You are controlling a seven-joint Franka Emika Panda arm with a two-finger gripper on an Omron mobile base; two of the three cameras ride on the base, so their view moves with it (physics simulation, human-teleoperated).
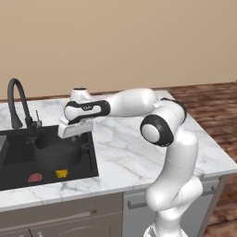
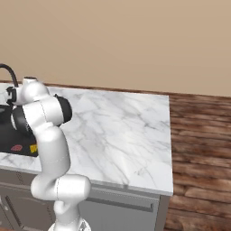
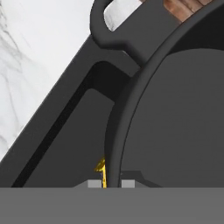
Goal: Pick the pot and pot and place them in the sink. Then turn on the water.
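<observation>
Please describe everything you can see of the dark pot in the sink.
The dark pot is round, near-black and matte, with a thin rim and an open, empty-looking inside. It stands upright in the black sink, toward its right end, below the gripper. In the hand view its rim runs between the fingers, and a loop handle sticks out from its side. A small yellow object lies beside it.

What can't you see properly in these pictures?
- Hand's fingers: in the left base view, hidden below its white body, over the sink.
- Second pot: only one dark pot is recognisable.
- Faucet: mostly cut off by the right base view's left edge.
</observation>
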